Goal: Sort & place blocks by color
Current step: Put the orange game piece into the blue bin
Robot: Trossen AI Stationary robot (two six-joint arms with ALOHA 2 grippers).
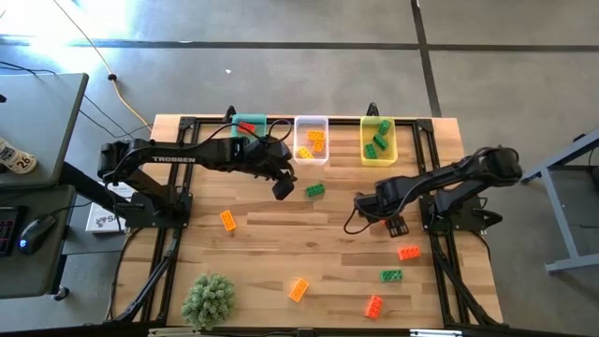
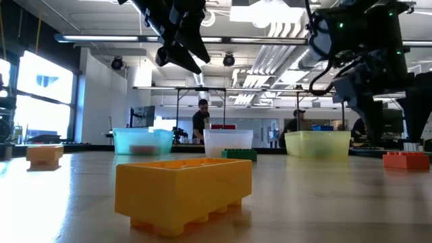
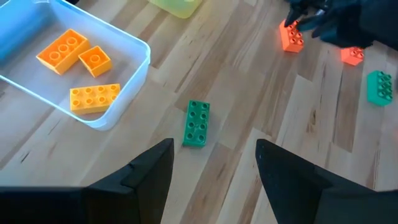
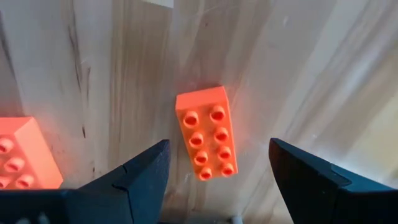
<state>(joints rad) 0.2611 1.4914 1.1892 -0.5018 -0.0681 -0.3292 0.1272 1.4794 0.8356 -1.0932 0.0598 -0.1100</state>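
Note:
My left gripper [image 1: 284,187] hangs open above the table, just left of a green block [image 1: 315,190]. In the left wrist view this green block [image 3: 198,123] lies flat ahead of the open fingers [image 3: 149,171]. My right gripper [image 1: 398,227] is open and points down over a red-orange block [image 4: 205,132], which shows between its fingers, untouched. Another red-orange block [image 1: 408,252] lies to the front right of it. Loose on the table are two green blocks [image 1: 391,275], three red-orange blocks [image 1: 374,305] and yellow-orange blocks [image 1: 227,220] [image 1: 299,288].
Along the far edge stand a teal bin [image 1: 255,120] with a red block, a clear bin [image 1: 312,121] with yellow-orange blocks and a yellow bin [image 1: 363,142] with green blocks. A fuzzy green plant ball [image 1: 208,298] sits at the front left.

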